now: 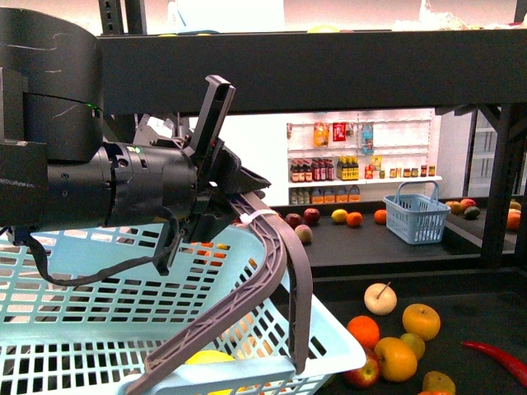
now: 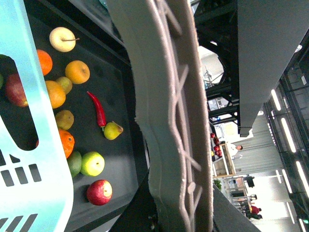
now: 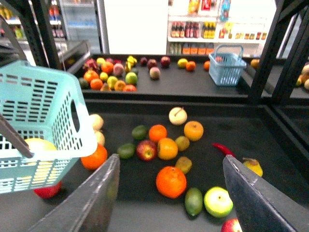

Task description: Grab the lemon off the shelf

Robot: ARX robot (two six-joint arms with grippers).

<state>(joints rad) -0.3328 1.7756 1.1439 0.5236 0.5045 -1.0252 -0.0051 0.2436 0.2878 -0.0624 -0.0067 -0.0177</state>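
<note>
— What's shown?
— A black shelf (image 3: 270, 135). A pale blue basket (image 3: 48, 96) hangs by its handle (image 1: 284, 255), clamped in the left tool (image 1: 226, 193).
— And the lemon (image 3: 43, 147)?
— Apparently inside that basket, nearer the left arm, left of the wide-spread, empty right tool (image 3: 171, 159).

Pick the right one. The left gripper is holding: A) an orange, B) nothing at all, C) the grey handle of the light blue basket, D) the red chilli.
C: in the front view the left gripper is closed on the grey handle that arches over the light blue basket, and the same handle fills the left wrist view.
</note>
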